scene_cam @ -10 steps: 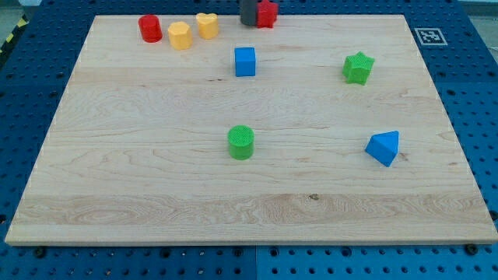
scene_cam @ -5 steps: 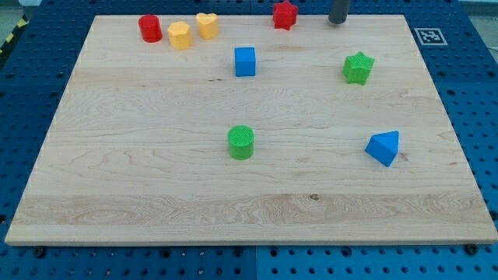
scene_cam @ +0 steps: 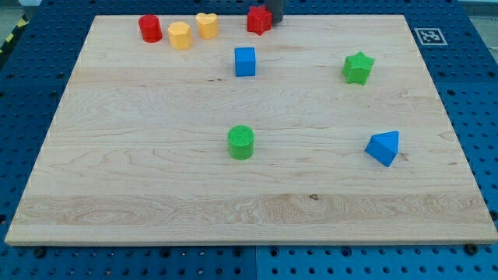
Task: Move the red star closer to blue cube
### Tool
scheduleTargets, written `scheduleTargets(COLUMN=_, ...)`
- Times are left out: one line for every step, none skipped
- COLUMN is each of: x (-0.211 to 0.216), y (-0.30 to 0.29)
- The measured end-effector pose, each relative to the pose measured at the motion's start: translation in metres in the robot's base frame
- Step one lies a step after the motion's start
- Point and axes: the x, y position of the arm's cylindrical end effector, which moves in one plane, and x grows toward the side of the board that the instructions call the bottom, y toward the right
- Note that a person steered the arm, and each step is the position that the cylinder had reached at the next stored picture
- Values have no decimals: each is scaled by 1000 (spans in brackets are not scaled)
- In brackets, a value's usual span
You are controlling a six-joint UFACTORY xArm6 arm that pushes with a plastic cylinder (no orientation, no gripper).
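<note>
Red star [scene_cam: 259, 20] lies near the board's top edge, above-right of the blue cube [scene_cam: 245, 61].

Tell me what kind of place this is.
Probably a robotics lab bench: a wooden board on a blue perforated table, a fiducial marker at the board's corner, and small coloured blocks like the red star and blue cube.

We count eight blocks on the counter [scene_cam: 156, 179]. Two are red, a cylinder [scene_cam: 150, 28] and a star [scene_cam: 259, 20]; two yellow, a hexagon-like block [scene_cam: 180, 36] and a heart [scene_cam: 206, 26]. Two are blue, a cube [scene_cam: 245, 61] and a wedge-like block [scene_cam: 384, 147]; two green, a star [scene_cam: 358, 68] and a cylinder [scene_cam: 241, 142].
</note>
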Motion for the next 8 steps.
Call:
scheduleTargets(x=27, y=1)
scheduleTargets(x=17, y=1)
scheduleTargets(x=-14, y=1)
scheduleTargets(x=-13, y=-5)
scheduleTargets(x=-13, y=-40)
scheduleTargets(x=-13, y=-59)
scheduleTargets(x=-10, y=-63)
scheduleTargets(x=9, y=-64)
